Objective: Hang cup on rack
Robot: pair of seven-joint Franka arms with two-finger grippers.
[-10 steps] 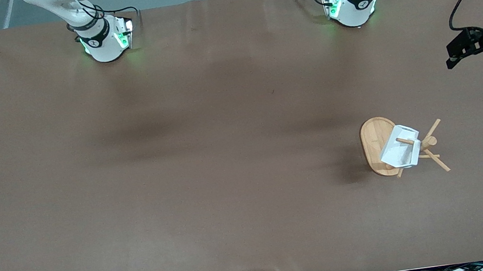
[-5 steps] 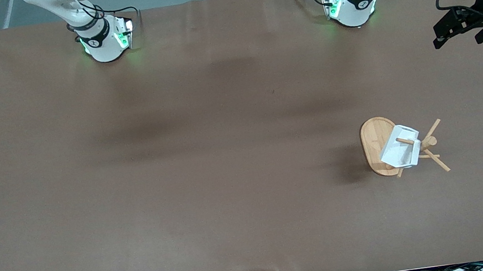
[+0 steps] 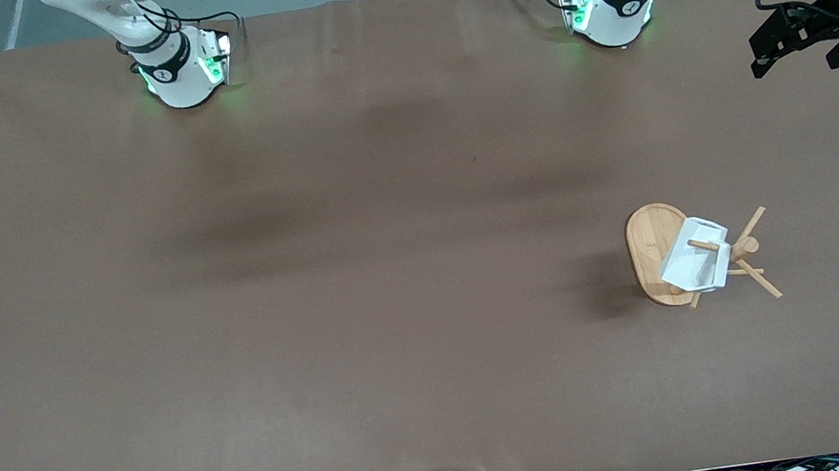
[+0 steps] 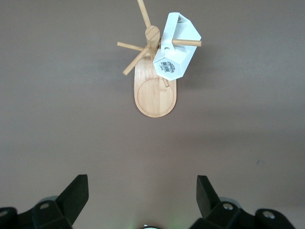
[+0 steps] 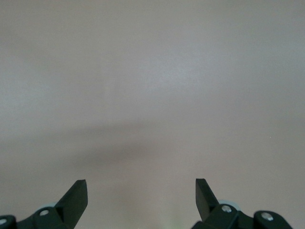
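Your front view shows a wide brown desk with the two arm bases along the top of the frame. The rack stands toward the left arm's end, in the lower right part of that picture, well apart from both bases. The cup hangs on one of its pegs, the peg passing through the squarish handle, the body tilted over the oval base. Nothing else lies around the rack, only a soft shadow beside it. Your left end effector sits at the upper right edge of the front view, over the desk's margin and well away from the cup; its wrist view shows both dark fingers spread wide with nothing between them, and also the rack and cup from above, including a label on the cup's underside that the front view hides. Your right end effector waits, fingers likewise parted and unloaded over bare desk.
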